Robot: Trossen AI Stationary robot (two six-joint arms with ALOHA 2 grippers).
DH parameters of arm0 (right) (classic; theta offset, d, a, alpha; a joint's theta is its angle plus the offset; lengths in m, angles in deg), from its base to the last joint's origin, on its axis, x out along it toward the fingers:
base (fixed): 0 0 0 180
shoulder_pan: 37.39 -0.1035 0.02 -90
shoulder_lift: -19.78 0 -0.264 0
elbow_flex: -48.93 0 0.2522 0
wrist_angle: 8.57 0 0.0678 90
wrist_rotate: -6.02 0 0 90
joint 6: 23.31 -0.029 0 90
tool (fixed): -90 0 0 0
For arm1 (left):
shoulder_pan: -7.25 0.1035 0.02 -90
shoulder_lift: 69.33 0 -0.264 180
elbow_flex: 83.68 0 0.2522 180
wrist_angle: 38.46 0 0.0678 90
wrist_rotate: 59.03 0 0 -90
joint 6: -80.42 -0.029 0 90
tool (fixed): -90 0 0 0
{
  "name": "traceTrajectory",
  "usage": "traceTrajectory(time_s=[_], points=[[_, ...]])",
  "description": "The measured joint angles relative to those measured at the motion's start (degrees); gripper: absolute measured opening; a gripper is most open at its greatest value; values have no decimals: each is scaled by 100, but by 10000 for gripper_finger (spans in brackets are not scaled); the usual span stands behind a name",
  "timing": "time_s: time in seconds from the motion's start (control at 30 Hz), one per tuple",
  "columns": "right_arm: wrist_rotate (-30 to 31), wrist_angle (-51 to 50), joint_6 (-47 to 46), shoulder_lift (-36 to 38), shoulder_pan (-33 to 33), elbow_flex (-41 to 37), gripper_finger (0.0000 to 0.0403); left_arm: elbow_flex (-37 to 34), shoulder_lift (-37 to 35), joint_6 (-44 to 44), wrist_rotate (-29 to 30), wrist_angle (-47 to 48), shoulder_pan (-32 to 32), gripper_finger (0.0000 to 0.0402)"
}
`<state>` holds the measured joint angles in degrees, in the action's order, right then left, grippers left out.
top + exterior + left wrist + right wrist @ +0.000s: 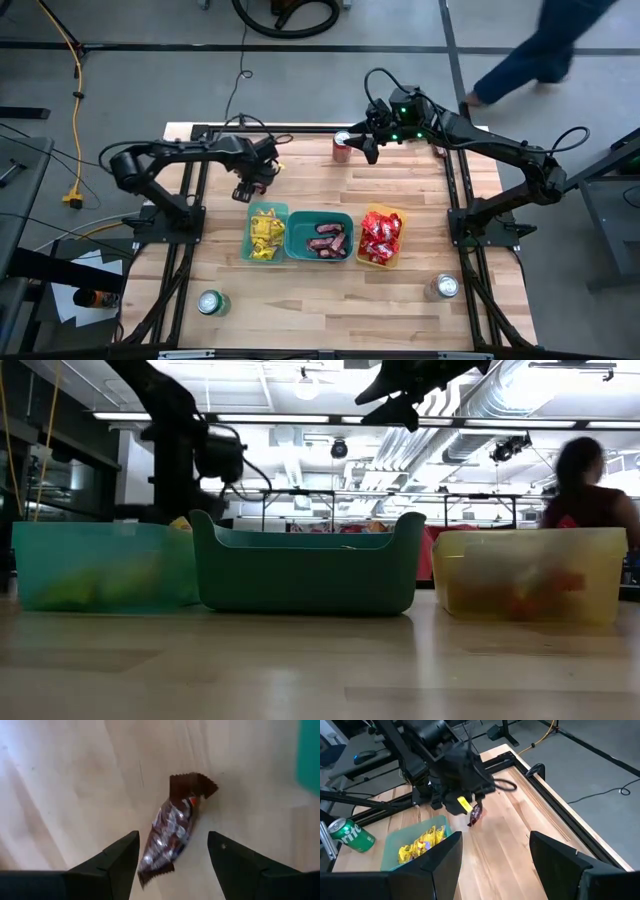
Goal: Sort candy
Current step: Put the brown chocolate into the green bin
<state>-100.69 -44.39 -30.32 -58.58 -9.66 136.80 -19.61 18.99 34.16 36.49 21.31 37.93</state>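
A dark brown candy bar [172,832] lies flat on the wooden table, just beyond the far side of the bin of yellow candy [267,233]. My left gripper [172,840] points down over it, open, with one finger on each side of the bar and neither touching it. The right wrist view shows the same bar [475,815] under that gripper. The teal bin [320,238] holds brown bars and the yellow bin [381,237] holds red packets. My right gripper [368,143] hangs open and empty, high over the table's far side.
A red can [342,147] stands at the far edge next to my right gripper. A green can [211,303] is at the near left and a silver can [444,288] at the near right. A person [540,50] walks past beyond the far right corner.
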Motion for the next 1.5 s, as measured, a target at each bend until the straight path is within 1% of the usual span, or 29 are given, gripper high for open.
traceTrajectory(time_s=[0.07, 0.17, 0.27, 0.33, 0.43, 0.47, 0.5, 0.63, 0.7, 0.77, 0.87, 0.97, 1.07, 1.17, 1.3, 1.4, 1.5], points=[[0, 0, 1, 0, 0, 0, 226, 0, 227, -39, 61, -110, 0, 223], [0, -2, 1, 0, 0, 0, 226, 2, 550, -20, 355, -254, 0, 220], [0, -1, 0, 0, 0, 0, 226, 6, 740, 126, 388, -239, -2, 193], [0, -2, 1, 0, 0, 0, 226, 9, 753, 333, 364, -210, -11, 152], [0, -2, 1, 0, 0, 0, 226, 37, 645, 798, 327, -149, -27, 56], [0, 0, 1, 0, 0, 0, 226, 93, 557, 979, 238, -65, -26, 31], [0, 0, 1, 0, 0, 0, 226, 148, 447, 1205, 177, 3, -9, 21], [0, 4, 161, 0, 0, 0, 226, 367, -230, 1831, -33, -16, 24, 27], [0, 6, 206, 0, 0, 0, 226, 488, -679, 2138, -72, -181, 24, 20], [-1, 7, 213, 0, 0, 0, 226, 567, -1161, 2646, -191, -415, 22, 10], [-116, 4, 268, 0, 0, 0, 226, 586, -1865, 3734, -460, -1021, -49, 5], [-301, 9, 303, 0, 0, 0, 226, 586, -2395, 4740, -497, -1543, -283, 5], [-452, 20, 442, 0, -2, 0, 226, 586, -2696, 5400, -237, -1940, -735, 4], [-703, 21, 575, 2, -4, 0, 226, 588, -2716, 5897, 201, -2117, -1357, 4], [-1053, 20, 379, 2, -30, 0, 226, 587, -2358, 6178, 544, -2289, -2237, 3], [-1362, 24, 28, 2, -136, 0, 226, 584, -1889, 6028, 502, -2937, -2793, 3], [-1484, 39, -249, 2, -394, 0, 226, 584, -1328, 5690, 153, -3925, -3186, 5]])
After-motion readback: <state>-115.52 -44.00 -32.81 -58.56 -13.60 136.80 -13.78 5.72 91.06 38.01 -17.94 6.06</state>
